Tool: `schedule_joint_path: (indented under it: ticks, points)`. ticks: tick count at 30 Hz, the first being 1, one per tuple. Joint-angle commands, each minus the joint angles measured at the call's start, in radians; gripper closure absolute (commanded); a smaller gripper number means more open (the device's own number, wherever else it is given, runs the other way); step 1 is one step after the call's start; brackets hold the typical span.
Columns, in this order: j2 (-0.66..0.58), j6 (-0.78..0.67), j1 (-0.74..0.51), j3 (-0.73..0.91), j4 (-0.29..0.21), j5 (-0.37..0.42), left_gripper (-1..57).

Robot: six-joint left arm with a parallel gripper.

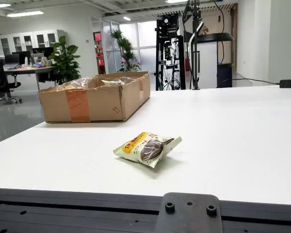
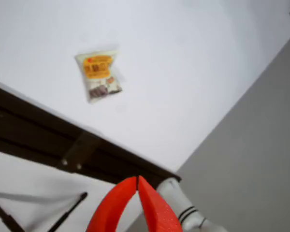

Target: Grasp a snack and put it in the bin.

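You are at the very start of the job: the approach to the snack is not yet made. The pale green and yellow foil snack packet (image 1: pixel 148 148) lies flat on the white table (image 1: pixel 242 141), alone, near the table's front edge in the fixed view, with nothing touching it. The open brown cardboard box (image 1: pixel 94 97) patched with orange tape, which I take to be the bin, stands well apart from it, further back and to the left in that view; something crinkled, perhaps plastic lining, shows over its rim, but you cannot make out more.

In the view riding on the arm, the red-fingered gripper (image 2: pixel 137 180) sits at the bottom of the picture with its two curved tips meeting at a point, so the jaws stand closed and hold nothing. The packet (image 2: pixel 98 75) appears far above it in that view, beyond the dark table edge (image 2: pixel 77 145); the gripper looks to be off the table altogether.

Your next move, as I judge it, calls for spreading the jaws, bringing the gripper over the table edge to a place above the packet, and turning the wrist so the fingers straddle its narrower side. The packet is thin and slack, so come down low enough to pinch the foil rather than skate over it.
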Motion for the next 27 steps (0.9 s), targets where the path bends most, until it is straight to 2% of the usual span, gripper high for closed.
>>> schedule_joint_path:
  ticks: [1, 3, 6, 16, 27]
  points:
    - [0.014, -0.008, -0.012, 0.0, -0.001, -0.007, 48.6]
    - [0.023, -0.019, -0.02, 0.0, -0.002, -0.012, 43.6]
    - [0.032, -0.03, -0.025, 0.0, -0.002, -0.017, 39.2]
    - [0.054, -0.047, -0.027, 0.0, -0.003, -0.035, 29.9]
    - [0.175, -0.105, -0.029, 0.0, -0.001, -0.103, 22.5]
